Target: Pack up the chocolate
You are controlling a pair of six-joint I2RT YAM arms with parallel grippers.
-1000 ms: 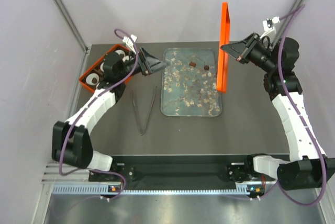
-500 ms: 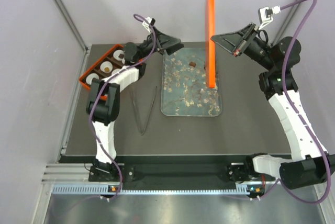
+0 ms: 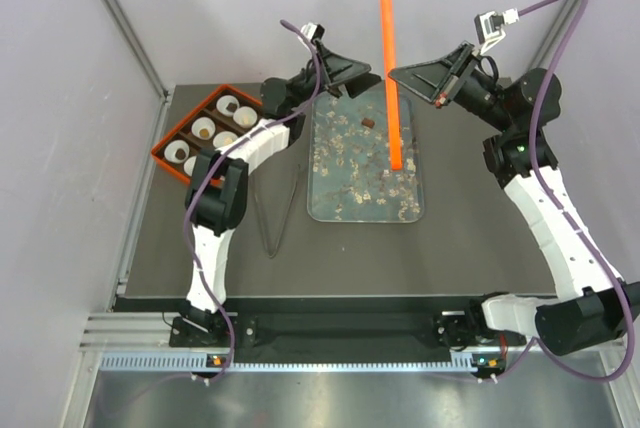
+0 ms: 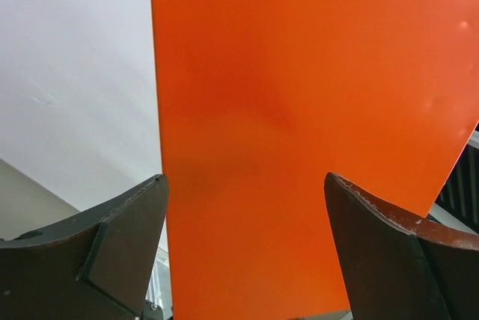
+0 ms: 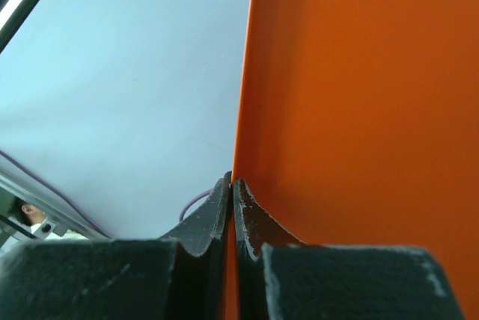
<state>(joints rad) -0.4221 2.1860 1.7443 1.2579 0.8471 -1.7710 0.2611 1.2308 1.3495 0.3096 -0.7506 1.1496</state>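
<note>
One dark brown chocolate [image 3: 368, 123] lies on the glassy blossom-print tray [image 3: 350, 198]. A tan chocolate [image 3: 204, 130] sits in a white paper cup inside the orange box [image 3: 163, 148] at the left. My right gripper [image 3: 394, 74] [image 5: 233, 179] is shut on the edge of a flat orange panel [image 3: 388, 68] [image 5: 359, 111], held upright over the tray. My left gripper [image 3: 376, 78] [image 4: 245, 178] is open, raised and facing the broad side of the orange panel [image 4: 299, 111], its fingertips [image 4: 153, 193] just short of it.
Metal tweezers [image 3: 276, 210] lie on the dark table left of the tray. Several white cups [image 3: 228, 105] fill the box's compartments. Pale walls close in the back and both sides.
My right gripper has carried the orange panel up and to the left, over the tray. My left arm has swung from beside the box toward the panel.
</note>
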